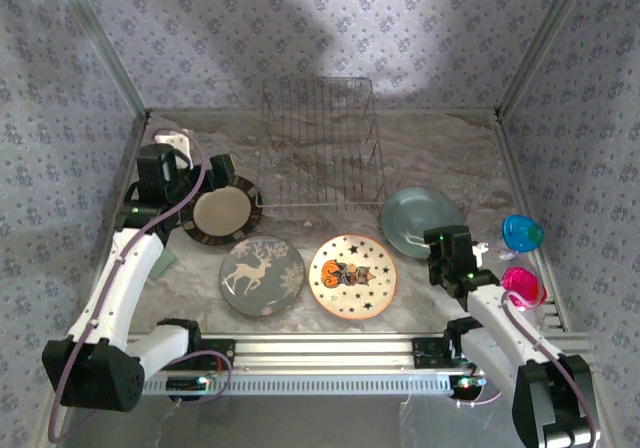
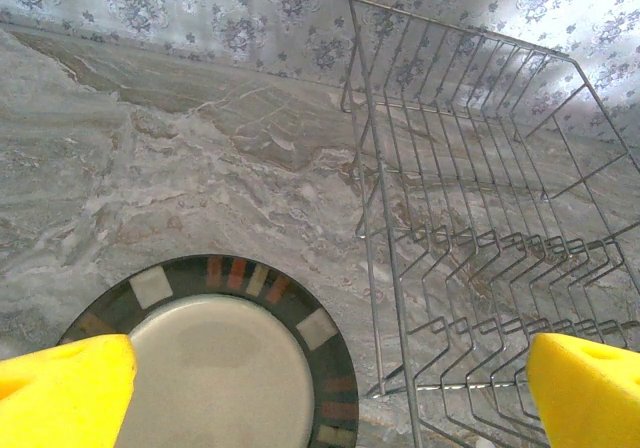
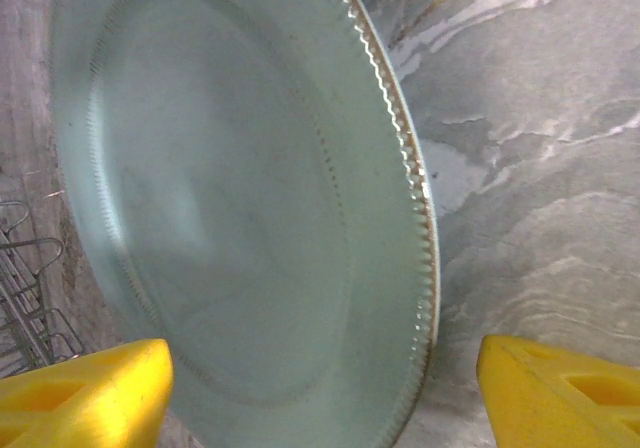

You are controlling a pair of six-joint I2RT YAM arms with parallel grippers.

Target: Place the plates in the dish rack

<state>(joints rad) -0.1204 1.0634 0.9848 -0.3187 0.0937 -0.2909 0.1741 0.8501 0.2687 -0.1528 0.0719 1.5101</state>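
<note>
Nothing is loaded yet: the rack (image 1: 318, 143) stands bare at the back of the tabletop (image 1: 450, 153), and every plate lies flat in front of it or beside it. All of the loading is left to do.

There are four plates. The brown plate (image 1: 222, 213) sits just off the rack's left front corner, and the reindeer plate (image 1: 262, 276) and star plate (image 1: 352, 275) lie side by side nearer the arms. The teal plate (image 1: 420, 220) lies just right of the rack's front. There is one rack, and there are two cups at the right edge, one blue cup (image 1: 522, 233) and one pink cup (image 1: 522, 287) (neither is part of the job).

The left claw (image 2: 327, 393) has its yellow fingers spread wide above the brown plate and grips nothing. From its wrist view the rack's tines are close by on the right. The right claw (image 3: 320, 393) is likewise spread apart and holds nothing, poised low at the teal plate's near edge. I cannot tell whether the right claw touches its plate.

By my judgement, both arms are at the approach stage of a first pick, so progress stands at zero of four.
</note>
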